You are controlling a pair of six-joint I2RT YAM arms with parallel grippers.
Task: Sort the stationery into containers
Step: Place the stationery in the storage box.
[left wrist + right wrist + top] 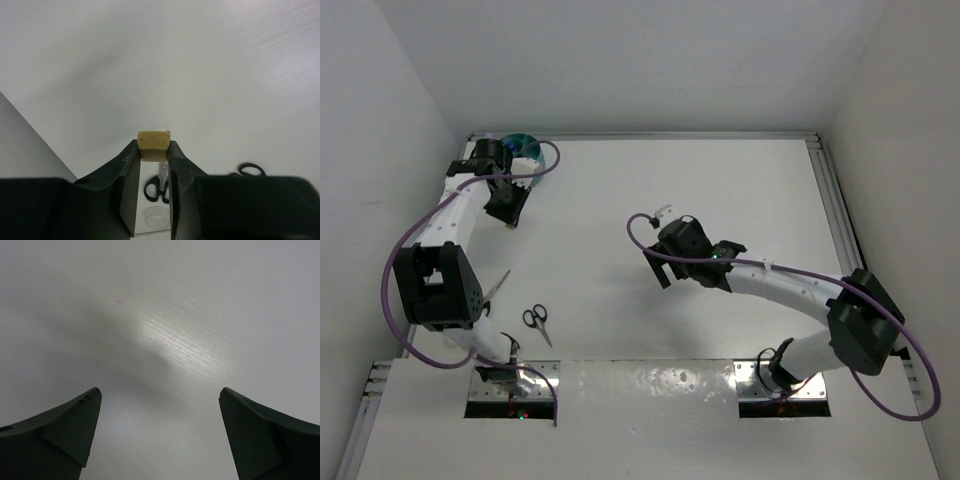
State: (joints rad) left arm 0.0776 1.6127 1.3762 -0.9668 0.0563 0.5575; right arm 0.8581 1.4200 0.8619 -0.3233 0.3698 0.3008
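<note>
Little lies loose on the white worktop (720, 180): black-handled scissors (537, 322) rest near the left arm's base, and just beside that arm's black elbow block a thin pale item (498, 286) lies slantwise, too small to name. The teal cup (523, 140) stands in the far left corner, and the left arm's wrist and a loop of purple cable (552, 158) cover part of it from above. The left fingers (127, 162) are just on the near side of the cup, apart from it, and pinch a tan eraser (154, 142) by its two sides at their very tips. Nothing stands between eraser and cup except the arm's own wrist. The right fingers (70, 425) are spread wide with nothing between them, over bare worktop near the middle and well apart from every item. The room is a white-walled box. A metal rail (825, 190) runs along the far and right edges of the worktop, and a shiny plate (650, 385) lies between the two bases. The overhead view alone shows the cup and both arms, but only a bit of the eraser shows there. The left wrist view alone shows the eraser clearly, and through the gap under it the scissors' handles and blade. A black loop (250, 170) peeks over the right finger's body there; what it belongs to I cannot tell. The right wrist view shows only ribbed white surface with a soft glare patch.
</note>
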